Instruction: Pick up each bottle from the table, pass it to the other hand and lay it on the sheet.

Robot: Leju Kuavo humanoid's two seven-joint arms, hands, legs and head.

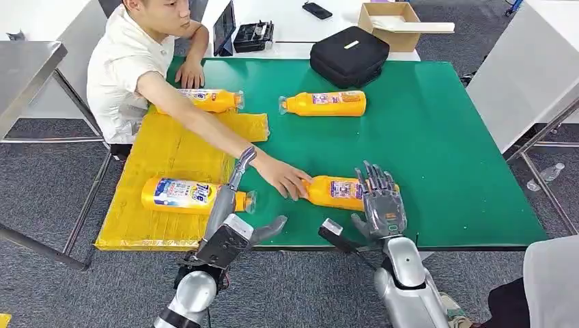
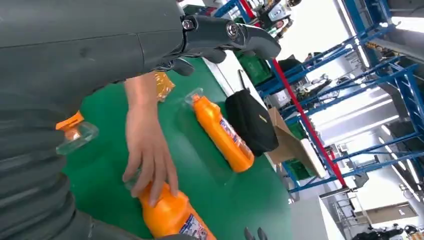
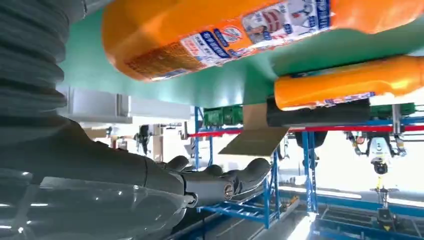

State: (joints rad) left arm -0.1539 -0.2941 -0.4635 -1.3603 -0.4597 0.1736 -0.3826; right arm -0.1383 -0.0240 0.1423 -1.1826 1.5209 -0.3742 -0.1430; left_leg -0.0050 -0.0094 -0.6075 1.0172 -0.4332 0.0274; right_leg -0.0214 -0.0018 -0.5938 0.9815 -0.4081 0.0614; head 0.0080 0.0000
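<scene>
Two orange bottles lie on the yellow sheet [image 1: 171,147]: one at its far end [image 1: 205,100], one near the front [image 1: 181,195]. A third bottle [image 1: 328,103] [image 2: 222,132] [image 3: 350,82] lies on the green table [image 1: 423,137] toward the back. A fourth bottle [image 1: 338,191] [image 2: 170,215] [image 3: 250,30] lies near the front edge, and a person's hand [image 1: 283,179] [image 2: 147,150] rests on its cap end. My right hand [image 1: 379,201] is open with fingers [image 3: 220,182] spread at that bottle's base end, holding nothing. My left hand [image 1: 235,198] is open above the front sheet bottle's cap [image 2: 75,132].
A person in a white shirt [image 1: 126,61] sits at the table's far left corner, arm stretched across the sheet. A black bag [image 1: 348,55] [image 2: 250,120] sits at the far end of the green table and a cardboard box [image 1: 389,24] stands behind it. A grey metal table [image 1: 27,68] stands at the left.
</scene>
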